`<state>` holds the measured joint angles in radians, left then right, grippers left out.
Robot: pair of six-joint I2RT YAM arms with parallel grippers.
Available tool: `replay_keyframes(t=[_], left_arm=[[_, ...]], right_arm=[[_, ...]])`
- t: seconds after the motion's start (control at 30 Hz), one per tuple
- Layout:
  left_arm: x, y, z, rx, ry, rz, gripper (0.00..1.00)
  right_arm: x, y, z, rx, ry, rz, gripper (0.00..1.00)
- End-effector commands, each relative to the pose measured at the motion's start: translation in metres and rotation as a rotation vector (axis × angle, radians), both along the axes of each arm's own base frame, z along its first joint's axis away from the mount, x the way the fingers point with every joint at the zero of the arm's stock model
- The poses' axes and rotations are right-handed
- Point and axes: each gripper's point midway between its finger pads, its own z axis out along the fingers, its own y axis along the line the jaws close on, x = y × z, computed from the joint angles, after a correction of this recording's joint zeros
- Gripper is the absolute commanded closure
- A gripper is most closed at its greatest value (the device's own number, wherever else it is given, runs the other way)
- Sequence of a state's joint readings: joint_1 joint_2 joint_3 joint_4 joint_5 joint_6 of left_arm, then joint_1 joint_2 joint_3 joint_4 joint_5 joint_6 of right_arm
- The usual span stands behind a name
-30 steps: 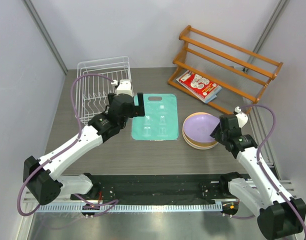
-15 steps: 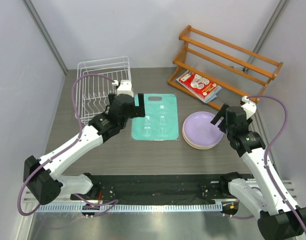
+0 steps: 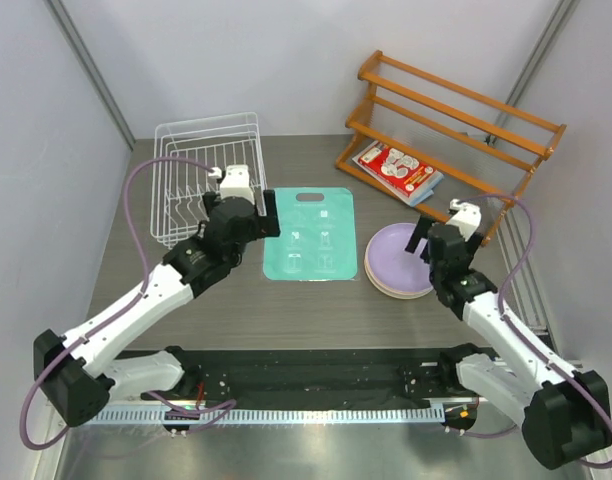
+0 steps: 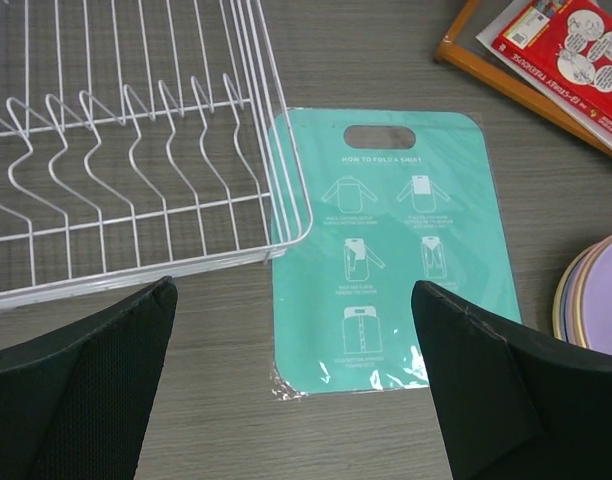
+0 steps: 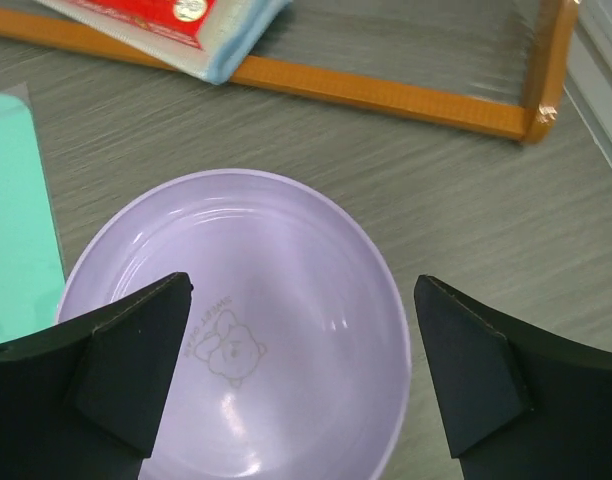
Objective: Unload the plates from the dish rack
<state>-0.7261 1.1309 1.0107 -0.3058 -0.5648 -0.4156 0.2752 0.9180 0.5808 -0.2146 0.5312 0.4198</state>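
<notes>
The plates sit in a stack (image 3: 396, 262) on the table right of centre, a lilac plate (image 5: 286, 310) with a faint bear print on top and a yellow-orange rim beneath. My right gripper (image 5: 304, 283) hovers open just over the lilac plate, its fingers apart and holding nothing; from above it (image 3: 433, 240) stands at the stack's right edge. The white wire dish rack (image 3: 201, 180) is at the back left, and I see no plates between its tines (image 4: 136, 150). My left gripper (image 4: 294, 290) is open and empty above the rack's near right corner (image 3: 267, 214).
A teal mat (image 3: 311, 235) lies flat between rack and stack. An orange-brown wooden slatted rack (image 3: 456, 125) stands at the back right, with a red-and-white booklet (image 3: 396, 170) lying in it. Its lower rail (image 5: 386, 95) runs just beyond the plates.
My right gripper has opened and let the lilac plate settle flat on the stack, then moved slightly towards the back. The left arm has shifted slightly towards the rack.
</notes>
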Motion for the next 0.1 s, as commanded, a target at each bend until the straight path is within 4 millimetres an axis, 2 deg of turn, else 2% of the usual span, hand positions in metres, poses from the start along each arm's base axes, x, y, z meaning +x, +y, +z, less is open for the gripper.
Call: replay_keyframes(t=[0.0,0.03,0.07], left_arm=[[0.0033,0.0136,0.0120,-0.001,-0.056,0.059,0.00],[0.0040,0.0162,0.0124,-0.001,-0.059,0.071,0.00],[0.0041,0.0173,0.0130,0.004,-0.061,0.074,0.01]], right_arm=[[0.0199,-0.0011,0.0371,-0.113,-0.267,-0.011,0.00],[0.0212,-0.0051,0.0403,-0.126,-0.288,-0.035,0.00],[0.0206,-0.0084,0.0324,-0.166,-0.261,-0.041,0.00]])
